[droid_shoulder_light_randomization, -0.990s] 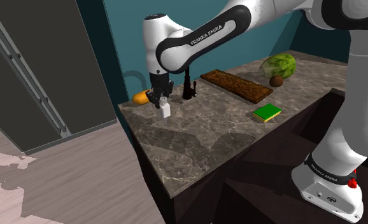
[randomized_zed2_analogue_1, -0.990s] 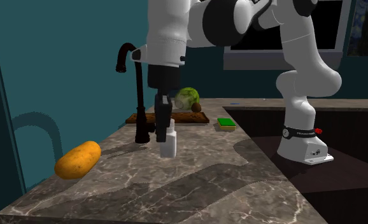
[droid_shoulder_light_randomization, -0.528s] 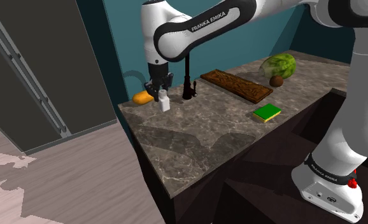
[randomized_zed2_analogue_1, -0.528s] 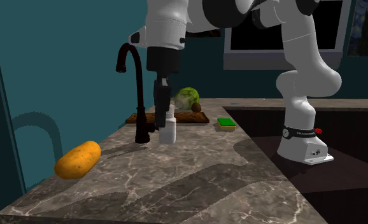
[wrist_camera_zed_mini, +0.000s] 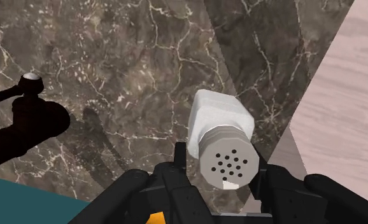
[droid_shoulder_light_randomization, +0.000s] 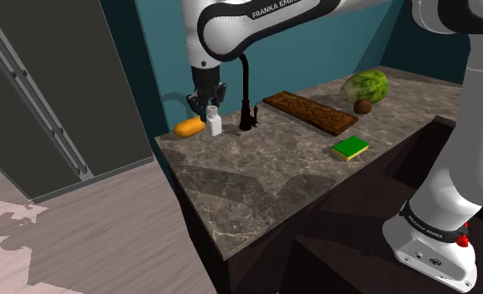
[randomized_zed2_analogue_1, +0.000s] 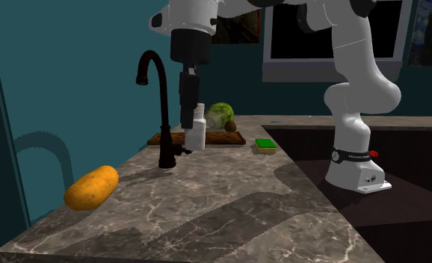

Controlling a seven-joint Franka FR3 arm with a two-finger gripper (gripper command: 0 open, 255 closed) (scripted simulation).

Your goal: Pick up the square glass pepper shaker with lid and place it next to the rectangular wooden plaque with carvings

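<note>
The pepper shaker (droid_shoulder_light_randomization: 215, 125) is a white square bottle with a grey perforated lid (wrist_camera_zed_mini: 227, 163). My gripper (droid_shoulder_light_randomization: 209, 109) is shut on it near the lid and holds it clear of the marble counter (droid_shoulder_light_randomization: 256, 179). In the second exterior view the shaker (randomized_zed2_analogue_1: 196, 134) hangs upright under the gripper (randomized_zed2_analogue_1: 190, 113), just right of the black faucet (randomized_zed2_analogue_1: 161, 112). The wrist view has the shaker (wrist_camera_zed_mini: 218, 124) clasped between my fingers (wrist_camera_zed_mini: 180, 159), with the gripper (wrist_camera_zed_mini: 219, 170) over bare marble. The carved brown plaque (droid_shoulder_light_randomization: 310, 112) lies flat further along the counter, past the faucet (droid_shoulder_light_randomization: 246, 98).
An orange-brown potato (droid_shoulder_light_randomization: 188, 127) lies by the counter's back corner, close to the shaker. A green sponge (droid_shoulder_light_randomization: 349, 148) sits near the counter's front edge. A green cabbage (droid_shoulder_light_randomization: 366, 85) and a small brown object (droid_shoulder_light_randomization: 363, 106) lie beyond the plaque. The faucet base (wrist_camera_zed_mini: 23, 121) stands near the gripper.
The gripper has risen with the shaker in it, lifting it off the counter and going nearly straight up.
</note>
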